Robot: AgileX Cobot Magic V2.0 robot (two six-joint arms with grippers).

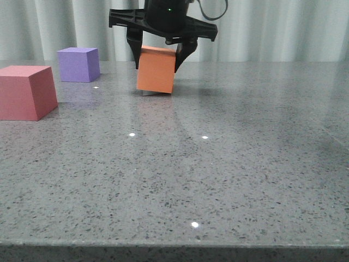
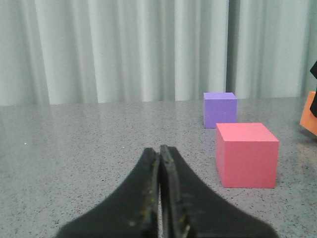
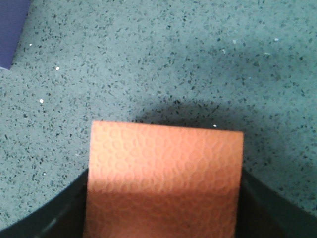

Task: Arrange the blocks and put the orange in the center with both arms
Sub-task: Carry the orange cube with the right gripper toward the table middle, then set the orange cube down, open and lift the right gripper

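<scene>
The orange cube (image 1: pixel 156 70) is gripped between the fingers of my right gripper (image 1: pixel 157 63) at the far middle of the table, slightly tilted and at or just above the surface. In the right wrist view the cube (image 3: pixel 163 168) fills the gap of that gripper (image 3: pixel 163 203). The red/pink cube (image 1: pixel 24 91) stands at the left, and the purple cube (image 1: pixel 79 64) stands behind it. My left gripper (image 2: pixel 159 149) is shut and empty, low over the table, left of the red/pink cube (image 2: pixel 246 154) and the purple cube (image 2: pixel 220 109). It is out of the front view.
The grey speckled table (image 1: pixel 218 180) stretches to the front edge. A pale curtain (image 1: pixel 272 27) hangs behind it. A corner of the purple cube (image 3: pixel 12 29) shows in the right wrist view. The orange cube's edge (image 2: pixel 309 115) shows in the left wrist view.
</scene>
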